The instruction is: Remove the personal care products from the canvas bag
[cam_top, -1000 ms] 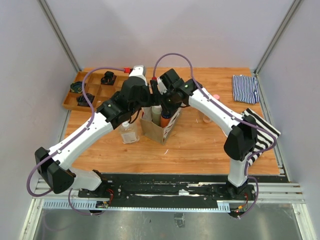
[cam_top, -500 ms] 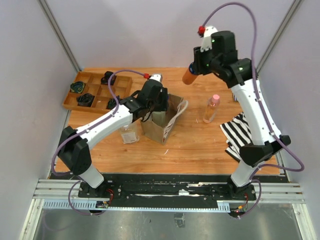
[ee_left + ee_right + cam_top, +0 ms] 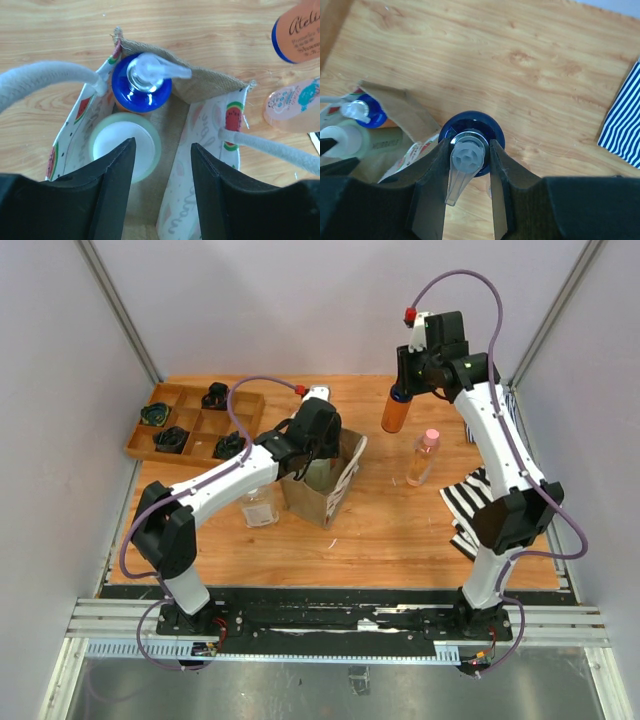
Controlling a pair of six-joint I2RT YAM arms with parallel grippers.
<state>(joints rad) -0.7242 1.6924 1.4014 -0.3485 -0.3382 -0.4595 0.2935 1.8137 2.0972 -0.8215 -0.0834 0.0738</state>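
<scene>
The canvas bag (image 3: 318, 496) stands mid-table with its mouth open. My left gripper (image 3: 320, 462) hovers open over it. In the left wrist view its jaws (image 3: 162, 146) are apart above a white-capped bottle (image 3: 125, 149) and a blue-capped pump bottle (image 3: 141, 82) inside the bag (image 3: 212, 89). My right gripper (image 3: 406, 390) is shut on the pump head of an orange-brown, blue-capped bottle (image 3: 395, 412), held upright right of the bag; the right wrist view shows the gripper (image 3: 468, 145) on the cap (image 3: 495, 131). A pink-capped bottle (image 3: 422, 458) and a clear bottle (image 3: 258, 506) stand on the table.
A compartmented wooden tray (image 3: 190, 405) with small black objects sits at the back left. A striped cloth (image 3: 478, 502) lies at the right, under the right arm, and a blue-striped cloth (image 3: 512, 410) lies at the back right. Grey walls close three sides.
My right gripper lifted the orange-brown bottle out of the bag, swung it high to the back right, then lowered it towards the table. My left gripper stayed over the bag.
</scene>
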